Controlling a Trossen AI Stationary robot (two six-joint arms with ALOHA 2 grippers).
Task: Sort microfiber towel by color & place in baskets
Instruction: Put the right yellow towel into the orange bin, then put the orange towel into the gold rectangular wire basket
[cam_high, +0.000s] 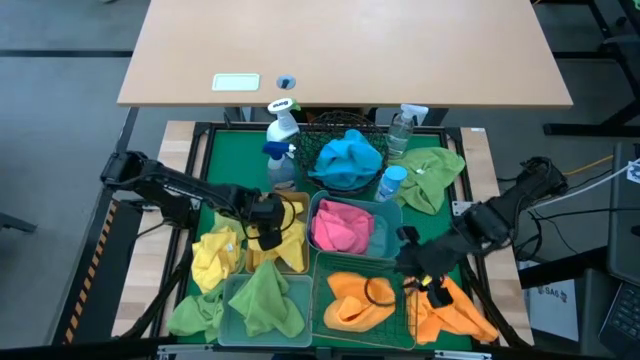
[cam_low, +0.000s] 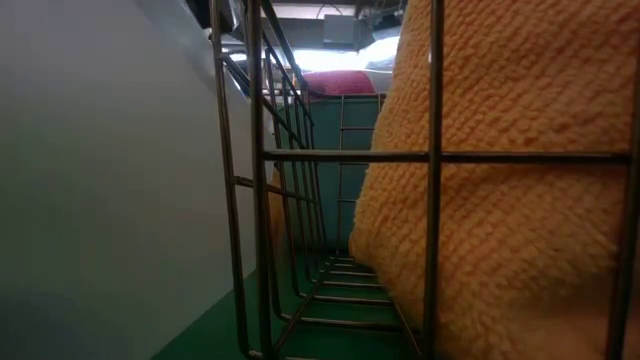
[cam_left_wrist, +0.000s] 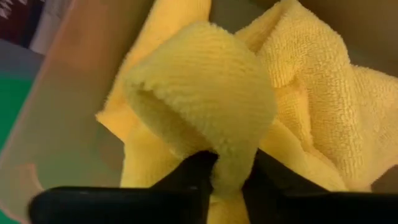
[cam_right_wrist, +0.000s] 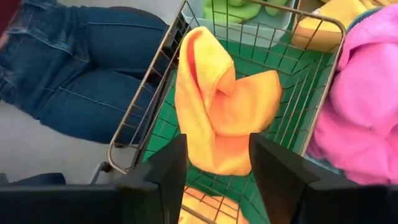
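Note:
My left gripper is over the amber bin at the table's left, shut on a yellow towel; more yellow towels lie in the bin. My right gripper hangs over the right rim of the green wire basket and holds nothing. An orange towel lies in that basket, and shows close up behind the wires in the low view. One more orange towel lies on the table to the basket's right. My left gripper pinches a fold of the yellow towel between its two fingers, coming from above. The cloth bulges out in a rounded hump past the fingertips, above the towels in the amber bin. My right gripper has nothing between its two fingers, which are part open. It comes from above, slanting toward the table's left. The orange towel lies past the fingertips in the green wire basket.
The teal bin holds pink towels, the black mesh basket a blue one, the pale-green bin green ones. Loose towels: yellow, green. Spray bottles stand at the far side. A person's jeans show beyond the near edge.

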